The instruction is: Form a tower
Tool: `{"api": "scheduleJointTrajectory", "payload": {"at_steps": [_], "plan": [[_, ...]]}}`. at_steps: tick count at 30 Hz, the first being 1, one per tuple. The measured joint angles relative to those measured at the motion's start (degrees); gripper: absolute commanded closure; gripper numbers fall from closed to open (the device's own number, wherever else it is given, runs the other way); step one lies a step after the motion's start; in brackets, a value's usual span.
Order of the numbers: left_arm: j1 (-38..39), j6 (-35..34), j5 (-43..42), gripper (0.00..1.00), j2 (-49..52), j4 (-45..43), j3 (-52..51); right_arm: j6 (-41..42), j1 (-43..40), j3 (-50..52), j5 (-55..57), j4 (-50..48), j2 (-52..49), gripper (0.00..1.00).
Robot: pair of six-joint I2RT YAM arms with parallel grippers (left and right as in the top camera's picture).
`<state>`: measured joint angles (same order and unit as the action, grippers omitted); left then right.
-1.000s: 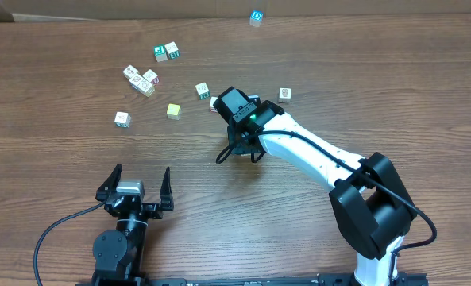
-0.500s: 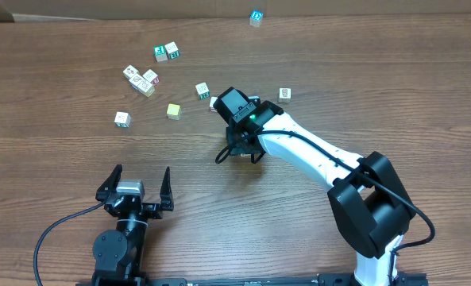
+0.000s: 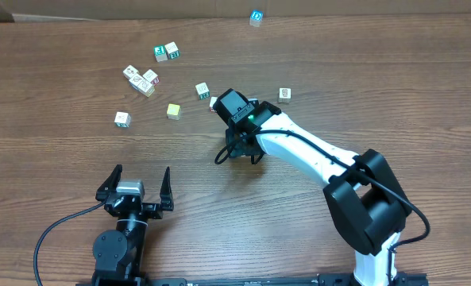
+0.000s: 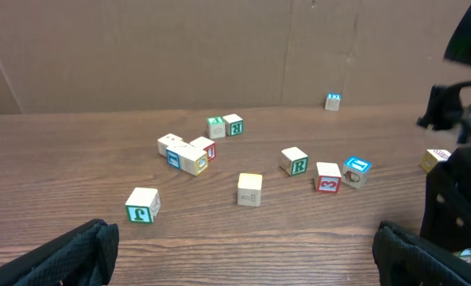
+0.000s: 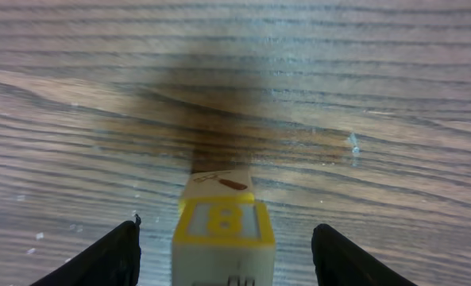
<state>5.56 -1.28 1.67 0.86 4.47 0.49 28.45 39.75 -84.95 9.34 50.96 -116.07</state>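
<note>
Your right gripper hangs over the table, jaws apart. The tower stands upright between its fingers, touching neither. Your left gripper sits near the front edge, spread wide, holding nothing. Loose cubes lie scattered beyond.

Lower tower in the right wrist view, just above the top block in the picture; overhead, beneath the right arm.
</note>
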Motion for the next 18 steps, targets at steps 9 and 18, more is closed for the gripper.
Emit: {"api": "scheduleJointTrajectory", "payload": {"at_steps": [9,18], "plan": [[0.0,0.0,0.0,0.01,0.0,0.0,0.0,-0.3,0.0,0.0,-0.5,-0.9,-3.3,0.62],[0.0,0.0,0.0,0.01,0.0,0.0,0.0,-0.4,0.0,0.0,-0.6,-0.9,-3.3,0.71]]}}
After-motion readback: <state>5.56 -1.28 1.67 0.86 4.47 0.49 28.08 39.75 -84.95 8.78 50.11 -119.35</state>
